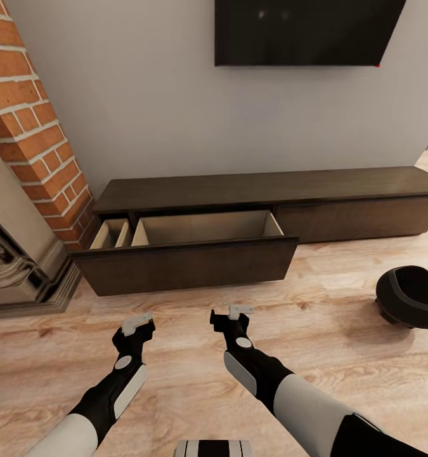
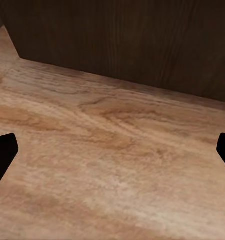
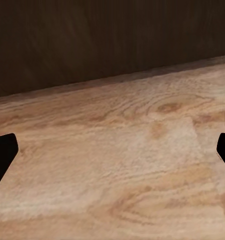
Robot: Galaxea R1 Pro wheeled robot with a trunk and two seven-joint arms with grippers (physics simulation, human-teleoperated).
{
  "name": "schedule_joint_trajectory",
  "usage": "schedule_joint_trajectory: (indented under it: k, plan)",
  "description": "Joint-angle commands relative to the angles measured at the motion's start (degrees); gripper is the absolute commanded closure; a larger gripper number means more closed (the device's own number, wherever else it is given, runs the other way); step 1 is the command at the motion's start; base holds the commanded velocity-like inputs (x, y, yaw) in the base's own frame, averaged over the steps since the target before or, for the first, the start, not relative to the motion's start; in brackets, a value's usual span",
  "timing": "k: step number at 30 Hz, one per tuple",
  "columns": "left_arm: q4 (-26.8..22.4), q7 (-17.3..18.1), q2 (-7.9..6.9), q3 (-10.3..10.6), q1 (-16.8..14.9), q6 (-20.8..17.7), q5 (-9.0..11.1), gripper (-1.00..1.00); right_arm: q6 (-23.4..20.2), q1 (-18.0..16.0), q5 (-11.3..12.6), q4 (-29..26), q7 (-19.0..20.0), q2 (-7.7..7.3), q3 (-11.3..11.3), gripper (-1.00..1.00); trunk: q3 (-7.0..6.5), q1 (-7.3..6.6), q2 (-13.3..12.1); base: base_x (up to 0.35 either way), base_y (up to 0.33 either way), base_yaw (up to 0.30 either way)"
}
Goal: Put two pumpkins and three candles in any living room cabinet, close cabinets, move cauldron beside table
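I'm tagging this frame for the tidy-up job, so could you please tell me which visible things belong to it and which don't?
Belongs to the job:
- cabinet, drawer pulled open
- cauldron, on the floor at right

Just there:
- television on the wall
- brick fireplace

The cabinet [image 1: 264, 190] stood against the wall [image 1: 144, 95] below the television [image 1: 302, 32], its left drawers [image 1: 188, 254] pulled out, with the fireplace [image 1: 23, 254] left and the cauldron [image 1: 409, 296] on the floor [image 1: 175, 355] right.
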State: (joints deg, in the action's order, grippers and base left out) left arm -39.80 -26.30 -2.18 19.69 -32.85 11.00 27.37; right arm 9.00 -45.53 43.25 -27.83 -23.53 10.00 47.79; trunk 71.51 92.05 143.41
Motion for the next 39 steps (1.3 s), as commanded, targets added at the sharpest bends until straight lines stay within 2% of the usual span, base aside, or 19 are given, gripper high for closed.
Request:
schedule_joint_trajectory:
  k: [1, 6, 8, 13, 17, 20, 30, 39]
  plan:
    - [-0.01, -0.41, -0.10, 0.46, -0.04, 0.36, 0.61, -1.00, 1.37, -0.09, 0.61, 0.28, -0.34, 0.00, 0.47, -1.00, 0.04, -0.01, 0.02, 0.000, 0.000, 0.000]
    - [-0.01, -0.36, -0.16, 0.44, -0.05, 0.25, 0.58, -1.00, 12.94, -0.08, 0.67, 5.35, -0.29, 0.00, 0.47, -1.00, 0.04, -0.01, 0.02, 0.017, 0.017, 0.000]
    - [-0.01, -0.37, -0.18, 0.47, -0.03, 0.20, 0.58, -1.00, 14.72, -0.08, 0.60, 6.43, -0.24, 0.00, 0.47, -1.00, 0.04, -0.01, 0.02, 0.050, 0.049, 0.000]
    - [-0.01, -0.32, -0.19, 0.65, -0.03, 0.00, 0.35, -1.00, 15.88, -0.08, 0.53, 7.10, -0.21, 0.00, 0.47, -1.00, 0.04, -0.01, 0.02, 0.053, 0.037, 0.000]
    - [-0.01, -0.29, -0.16, 0.63, -0.02, -0.08, -2.45, -1.00, 16.02, -0.08, 0.53, 7.24, -0.21, 0.00, 0.47, -1.00, 0.04, -0.01, 0.02, 0.206, 0.131, 0.000]
    - [0.00, -0.36, -0.08, 0.67, -0.02, -0.09, -3.51, -1.00, 16.01, -0.08, 0.48, 7.26, -0.10, 0.00, 0.47, -1.00, 0.04, -0.01, 0.02, 0.095, 0.047, 0.000]
    - [-0.01, -0.24, -0.11, 0.62, -0.02, -0.11, -3.90, -1.00, 15.88, -0.08, 0.44, 7.27, 0.13, 0.00, 0.57, -1.00, 0.04, -0.01, 0.02, 0.149, 0.004, 0.000]
    - [0.00, -0.24, -0.11, 0.61, -0.02, -0.18, -3.90, -1.00, 15.79, -0.08, 0.44, 7.27, 0.22, 0.00, 0.64, -1.00, 0.04, -0.01, 0.02, 0.174, -0.117, 0.000]
